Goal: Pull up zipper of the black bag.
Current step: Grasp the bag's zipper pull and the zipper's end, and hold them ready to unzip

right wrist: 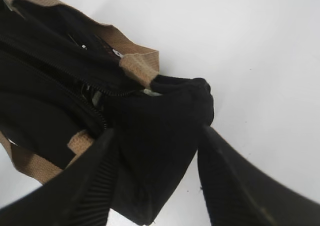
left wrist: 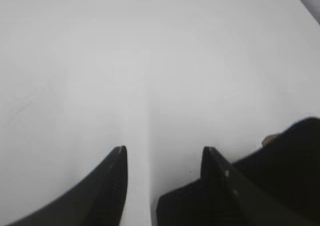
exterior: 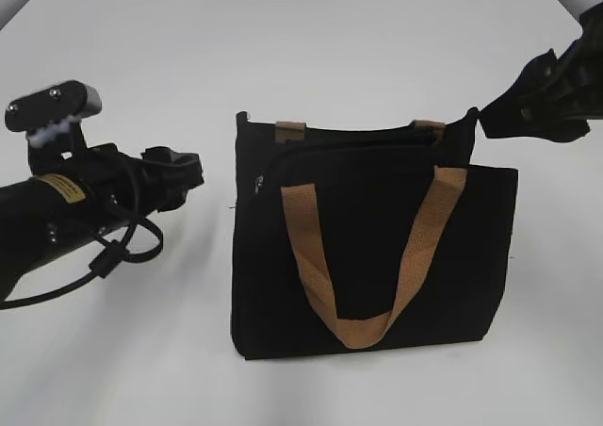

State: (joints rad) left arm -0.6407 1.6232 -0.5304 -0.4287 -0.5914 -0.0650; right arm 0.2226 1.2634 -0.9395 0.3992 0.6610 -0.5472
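Note:
The black bag [exterior: 367,256] lies flat in the middle of the white table, tan handles [exterior: 311,256] on top. Its zipper [exterior: 358,149] runs along the top edge, and the mouth gapes a little. In the right wrist view the zip track [right wrist: 60,76] shows a slider [right wrist: 87,92] near the tan handle patch. My right gripper [exterior: 482,120] is open, its jaws [right wrist: 156,130] near the bag's top right corner [right wrist: 165,111] without closing on it. My left gripper [exterior: 193,172] is open and empty [left wrist: 164,148], left of the bag [left wrist: 295,156].
The white table [exterior: 141,58] stretches around the bag. The left arm's cables [exterior: 122,252] loop just above the table at the left. The table's side edges show at the top left and top right.

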